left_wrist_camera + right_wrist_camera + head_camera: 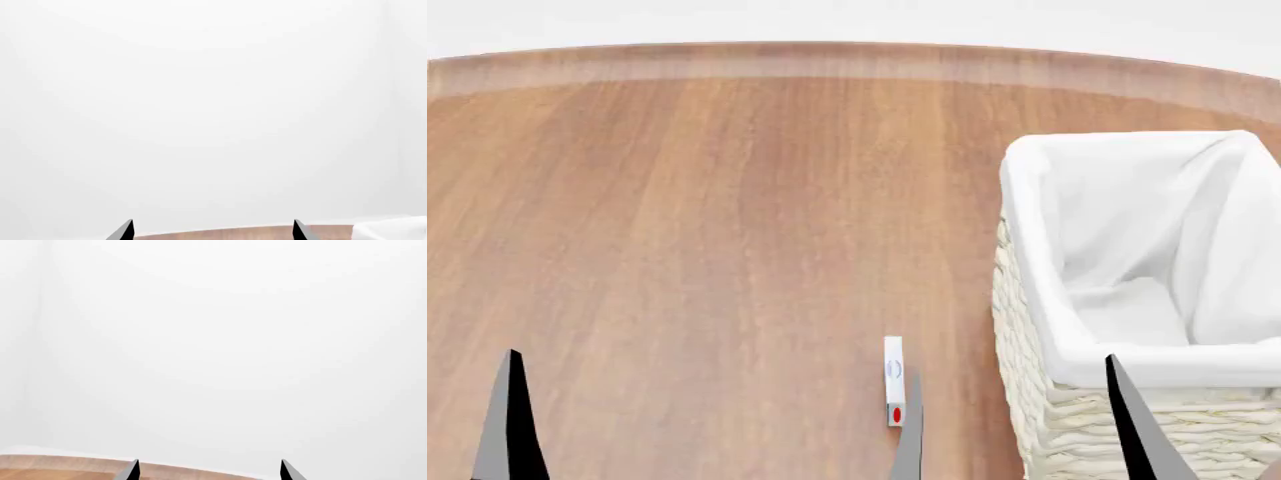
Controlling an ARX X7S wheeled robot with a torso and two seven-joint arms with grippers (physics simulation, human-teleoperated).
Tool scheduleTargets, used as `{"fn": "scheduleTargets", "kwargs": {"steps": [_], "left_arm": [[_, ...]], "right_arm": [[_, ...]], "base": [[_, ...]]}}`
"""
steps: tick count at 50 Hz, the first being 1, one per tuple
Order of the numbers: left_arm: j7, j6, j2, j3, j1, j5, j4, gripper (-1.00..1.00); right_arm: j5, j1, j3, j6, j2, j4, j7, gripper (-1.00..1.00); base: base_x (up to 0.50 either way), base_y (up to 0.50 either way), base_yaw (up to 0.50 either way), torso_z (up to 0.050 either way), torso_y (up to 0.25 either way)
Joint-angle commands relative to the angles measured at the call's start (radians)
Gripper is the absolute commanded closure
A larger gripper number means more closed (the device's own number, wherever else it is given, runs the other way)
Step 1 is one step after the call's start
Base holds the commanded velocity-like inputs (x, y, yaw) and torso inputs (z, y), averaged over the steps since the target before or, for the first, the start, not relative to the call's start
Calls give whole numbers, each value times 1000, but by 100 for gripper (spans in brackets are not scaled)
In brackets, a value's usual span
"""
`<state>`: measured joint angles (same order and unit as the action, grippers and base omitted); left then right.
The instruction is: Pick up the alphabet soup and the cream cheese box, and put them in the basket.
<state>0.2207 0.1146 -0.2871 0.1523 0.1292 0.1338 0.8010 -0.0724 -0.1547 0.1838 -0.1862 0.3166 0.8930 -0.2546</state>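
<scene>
Nothing grabbed yet. Both grippers, left (212,230) and right (209,470), sit with jaws spread, holding nothing. The thin white cream cheese carton (893,380) lies on the wooden table (721,240) near the lined wicker basket (1054,420). I can't see the soup can; I'd lower the right arm onto the carton first.

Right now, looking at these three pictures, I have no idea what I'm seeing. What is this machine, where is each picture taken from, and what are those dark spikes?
This is a simulated two-armed robot. The middle picture comes from its head camera, looking down on a wooden table. On it stands a wicker basket with a white cloth lining, empty as far as shows, and beside it a slim white cream cheese box. The dark spikes at the bottom are fingertips of its grippers. The other two pictures come from cameras on each wrist: the left gripper and the right gripper both stand open, holding nothing, facing a blank white wall. No soup can shows in any picture.
</scene>
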Motion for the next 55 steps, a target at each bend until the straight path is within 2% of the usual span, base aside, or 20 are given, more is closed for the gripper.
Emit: {"fn": "scheduleTargets", "kwargs": {"steps": [1, 55], "left_arm": [[8, 7, -6, 8, -10, -2, -7, -100], [47, 13, -35, 36, -18, 1, -5, -100]], "right_arm": [[-11, 9, 2, 1, 6, -11, -5, -100], [-37, 6, 18, 23, 38, -17, -26, -100]], "base": [[0, 0, 0, 0, -109], [0, 0, 0, 0, -102]]}}
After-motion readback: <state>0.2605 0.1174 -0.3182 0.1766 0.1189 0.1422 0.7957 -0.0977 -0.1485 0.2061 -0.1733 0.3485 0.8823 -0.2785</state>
